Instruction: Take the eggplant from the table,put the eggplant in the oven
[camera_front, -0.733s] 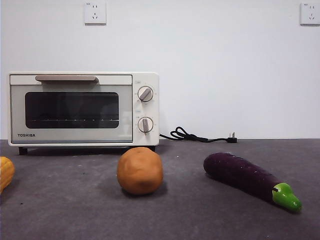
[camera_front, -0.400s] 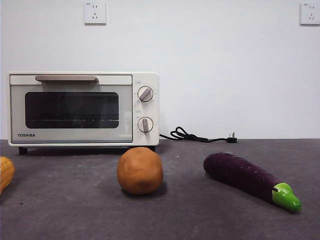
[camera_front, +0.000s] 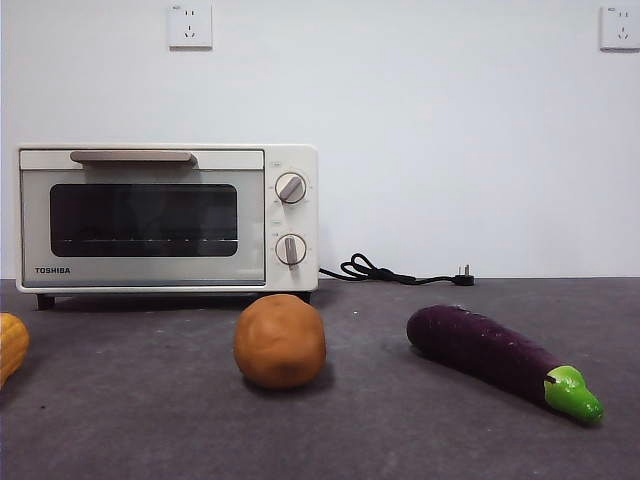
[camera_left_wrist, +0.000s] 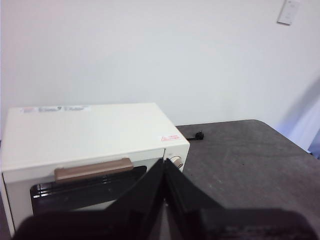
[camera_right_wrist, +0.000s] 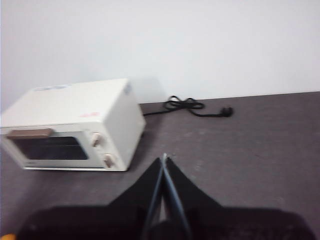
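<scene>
The dark purple eggplant (camera_front: 495, 355) with its green stem cap lies on the grey table (camera_front: 400, 430) at the front right, stem end nearest the camera. The cream oven (camera_front: 165, 220) stands at the back left with its dark glass door closed; it also appears as the oven (camera_left_wrist: 90, 150) in the left wrist view and the oven (camera_right_wrist: 70, 125) in the right wrist view. My left gripper (camera_left_wrist: 164, 165) is shut and hovers high in front of the oven. My right gripper (camera_right_wrist: 163, 162) is shut, high above the table. Neither arm shows in the front view.
A round orange-brown ball (camera_front: 280, 341) sits mid-table in front of the oven. A yellow-orange ridged item (camera_front: 10, 345) pokes in at the left edge. A black power cord (camera_front: 395, 272) lies by the back wall, right of the oven.
</scene>
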